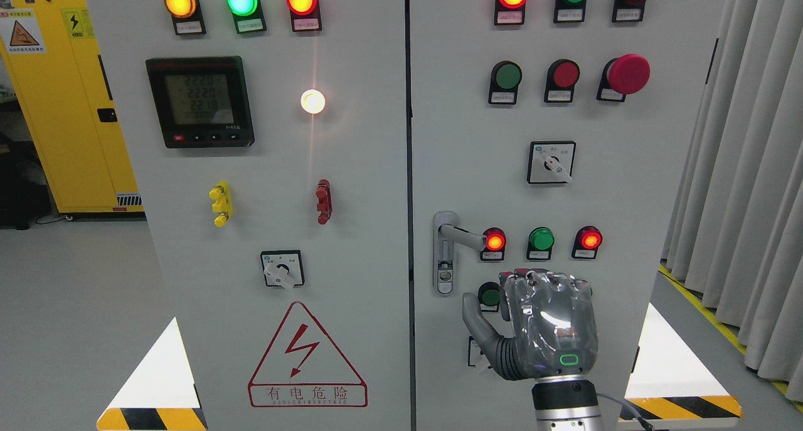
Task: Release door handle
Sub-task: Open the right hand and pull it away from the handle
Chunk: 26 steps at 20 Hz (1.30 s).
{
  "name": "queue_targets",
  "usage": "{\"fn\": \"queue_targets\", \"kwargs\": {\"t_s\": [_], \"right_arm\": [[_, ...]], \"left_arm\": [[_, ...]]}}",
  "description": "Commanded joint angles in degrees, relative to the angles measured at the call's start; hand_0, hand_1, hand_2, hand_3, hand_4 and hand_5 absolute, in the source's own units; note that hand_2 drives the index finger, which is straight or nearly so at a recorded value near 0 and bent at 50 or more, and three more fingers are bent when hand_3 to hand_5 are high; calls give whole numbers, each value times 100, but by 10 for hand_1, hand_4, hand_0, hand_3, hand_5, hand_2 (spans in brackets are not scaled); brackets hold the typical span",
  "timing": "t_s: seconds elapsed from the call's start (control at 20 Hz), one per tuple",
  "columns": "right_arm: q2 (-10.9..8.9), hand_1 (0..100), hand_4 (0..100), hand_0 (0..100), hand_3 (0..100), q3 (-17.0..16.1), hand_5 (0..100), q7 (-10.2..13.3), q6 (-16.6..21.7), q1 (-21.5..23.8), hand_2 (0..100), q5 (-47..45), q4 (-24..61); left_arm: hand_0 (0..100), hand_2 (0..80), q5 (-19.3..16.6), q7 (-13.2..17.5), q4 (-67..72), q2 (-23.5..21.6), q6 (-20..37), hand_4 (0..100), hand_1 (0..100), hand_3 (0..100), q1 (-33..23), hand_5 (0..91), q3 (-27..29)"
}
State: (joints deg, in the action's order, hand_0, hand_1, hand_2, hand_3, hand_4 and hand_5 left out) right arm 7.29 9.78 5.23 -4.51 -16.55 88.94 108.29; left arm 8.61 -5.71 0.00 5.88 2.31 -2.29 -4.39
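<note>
Since the right hand point(547, 327) already hangs below the door handle point(461, 235) and apart from it, the release looks all but done; what matters, I judge, is drawing straight back from the panel without brushing the red lamp point(495, 241) beside the lever's tip or the dark button point(490, 295) by the thumb; its fingers point(539, 285) are curled shut, gripping nothing. That handle is a brushed-metal lever standing out sideways from a narrow rounded plate near the left edge of the right-hand cabinet door point(464, 136); the door is flat, matt, pale grey sheet; the hand's back is glossy and faceted.
</note>
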Motion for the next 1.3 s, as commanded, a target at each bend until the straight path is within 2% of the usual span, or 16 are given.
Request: {"fn": "queue_targets", "kwargs": {"t_s": [0.0, 0.1, 0.15, 0.25, 0.7, 0.95, 1.25], "right_arm": [[-25, 387, 461, 383, 385, -1046, 369, 179, 650, 477, 293, -410, 588], [-17, 388, 146, 395, 91, -1512, 117, 224, 1274, 477, 80, -998, 553], [-25, 387, 116, 397, 65, -1688, 83, 241, 1477, 469, 55, -1227, 527], [-26, 381, 0, 397, 0, -1874, 0, 241, 1628, 451, 0, -1405, 518], [-17, 352, 0, 470, 0, -1778, 0, 364, 1681, 407, 0, -1528, 509], [27, 330, 0, 496, 0, -1427, 0, 391, 1707, 398, 0, -1537, 518], [27, 317, 0, 507, 0, -1373, 0, 391, 1725, 398, 0, -1537, 527]], "left_arm": [[120, 0, 0, -1, -88, 0, -3, 0, 556, 0, 0, 0, 0], [120, 0, 0, -1, -88, 0, -3, 0, 556, 0, 0, 0, 0], [120, 0, 0, -1, -88, 0, -3, 0, 556, 0, 0, 0, 0], [120, 0, 0, -1, -88, 0, -3, 0, 556, 0, 0, 0, 0], [120, 0, 0, -1, -88, 0, -3, 0, 556, 0, 0, 0, 0], [120, 0, 0, -1, -88, 0, -3, 0, 556, 0, 0, 0, 0], [120, 0, 0, -1, -88, -8, -3, 0, 556, 0, 0, 0, 0]]}}
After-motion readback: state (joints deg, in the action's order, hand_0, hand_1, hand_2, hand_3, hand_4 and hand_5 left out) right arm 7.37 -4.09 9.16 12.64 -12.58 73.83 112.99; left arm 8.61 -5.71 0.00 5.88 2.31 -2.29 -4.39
